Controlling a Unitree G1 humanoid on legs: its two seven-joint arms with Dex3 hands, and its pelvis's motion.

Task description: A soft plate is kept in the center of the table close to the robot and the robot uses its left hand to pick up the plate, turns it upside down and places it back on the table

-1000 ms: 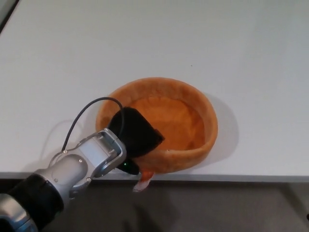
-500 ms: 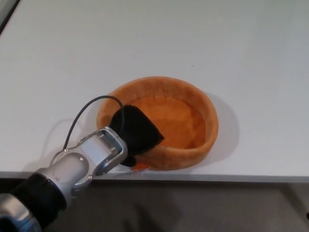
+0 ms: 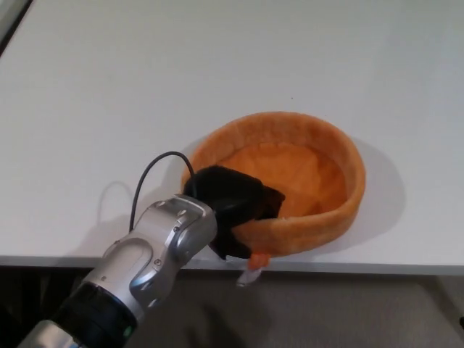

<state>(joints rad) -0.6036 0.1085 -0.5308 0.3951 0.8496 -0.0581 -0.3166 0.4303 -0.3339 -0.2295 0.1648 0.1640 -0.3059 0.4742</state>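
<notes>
The soft orange plate (image 3: 290, 170), a plush dish with a raised rim, sits open side up near the table's front edge, a little right of centre. My left hand (image 3: 235, 206) is shut on its near-left rim, fingers inside the dish and thumb under the rim. A small orange and white tag (image 3: 252, 268) hangs below the rim over the table edge. The silver forearm (image 3: 148, 261) comes in from the lower left. My right hand does not show.
The white table (image 3: 217, 65) stretches away behind the plate. Its front edge (image 3: 362, 264) runs just under the plate, with dark floor below. A black cable (image 3: 156, 170) loops up from the wrist.
The plate and my left hand have shifted to the right and slightly toward the far side. The hand keeps its hold on the rim; the tag shows under the edge again.
</notes>
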